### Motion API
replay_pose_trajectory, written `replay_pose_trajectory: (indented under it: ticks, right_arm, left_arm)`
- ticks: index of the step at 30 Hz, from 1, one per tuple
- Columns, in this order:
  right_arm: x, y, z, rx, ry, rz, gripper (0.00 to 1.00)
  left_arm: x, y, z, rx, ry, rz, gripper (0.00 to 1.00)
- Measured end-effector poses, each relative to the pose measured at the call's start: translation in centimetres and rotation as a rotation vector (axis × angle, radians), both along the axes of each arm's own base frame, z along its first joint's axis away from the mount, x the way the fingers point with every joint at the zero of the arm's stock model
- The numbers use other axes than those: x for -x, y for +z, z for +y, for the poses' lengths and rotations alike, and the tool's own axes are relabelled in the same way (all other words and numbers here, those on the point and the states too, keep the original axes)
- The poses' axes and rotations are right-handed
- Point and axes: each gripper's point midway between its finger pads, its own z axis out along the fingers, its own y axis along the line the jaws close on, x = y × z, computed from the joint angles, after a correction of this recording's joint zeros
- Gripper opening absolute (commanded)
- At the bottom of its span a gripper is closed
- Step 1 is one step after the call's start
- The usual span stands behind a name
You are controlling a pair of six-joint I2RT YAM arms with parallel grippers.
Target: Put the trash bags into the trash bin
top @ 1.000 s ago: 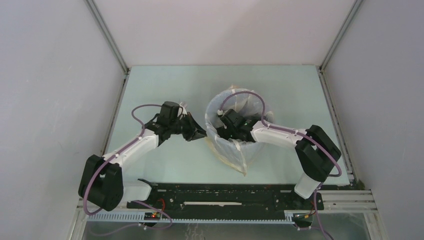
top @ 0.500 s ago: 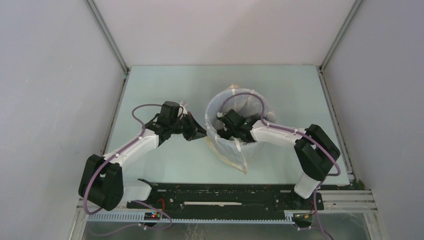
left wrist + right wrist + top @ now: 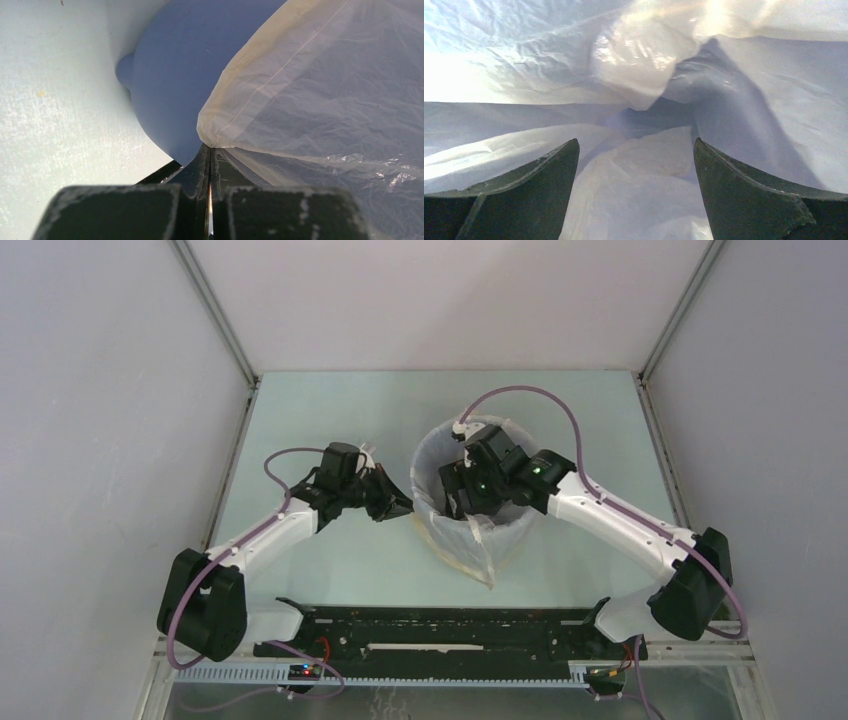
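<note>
Trash bag (image 3: 472, 558) sits in the trash bin (image 3: 170, 75) mid-surface (image 3: 330, 410), w/ slack film hanging down the near side. Left pincer (image 3: 210, 150) is clenched on the bag's yellowish rim at the bin's left wall. Right pincer (image 3: 636, 142) is inside, released, nothing gripped. My take: hold the rim taut on the left, press film down and outward w/ right. Only the left wrist cam shows the pinch; only the top cam shows the far rim.

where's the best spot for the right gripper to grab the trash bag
Likely the trash bag's slack flap hanging outside the trash bin's near wall. Come in from the near side with the open right gripper and pinch across the thin film. The left gripper clamps the hem on the left.
</note>
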Motion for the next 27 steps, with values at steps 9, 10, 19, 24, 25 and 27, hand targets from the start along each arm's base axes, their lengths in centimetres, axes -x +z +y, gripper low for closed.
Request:
replay_pose_trajectory:
  ticks: [9,10,19,24,25,27]
  right_arm:
    - [-2.8,0.2,-5.7,0.129,-0.171,-0.054,0.93]
    - [-3.1,0.2,-6.3,0.143,-0.190,-0.060,0.93]
    - [-3.7,1.0,-7.0,0.139,-0.227,-0.065,0.91]
    - [-1.4,4.0,-3.7,0.035,-0.143,-0.079,0.91]
    - [-0.9,4.5,-3.4,0.019,-0.134,-0.082,0.91]
    - [0.2,5.4,-3.1,-0.015,-0.112,-0.085,0.91]
  left_arm:
    - [0.0,0.0,0.0,0.000,0.000,0.000,0.00]
    - [0.0,0.0,0.0,0.000,0.000,0.000,0.00]
    - [0.1,0.0,-0.1,0.000,-0.004,0.002,0.00]
    - [0.2,-0.3,-0.3,0.001,-0.014,0.018,0.00]
    - [0.1,-0.3,-0.4,0.002,-0.019,0.020,0.01]
    - [0.0,-0.1,-0.7,0.006,-0.027,0.019,0.02]
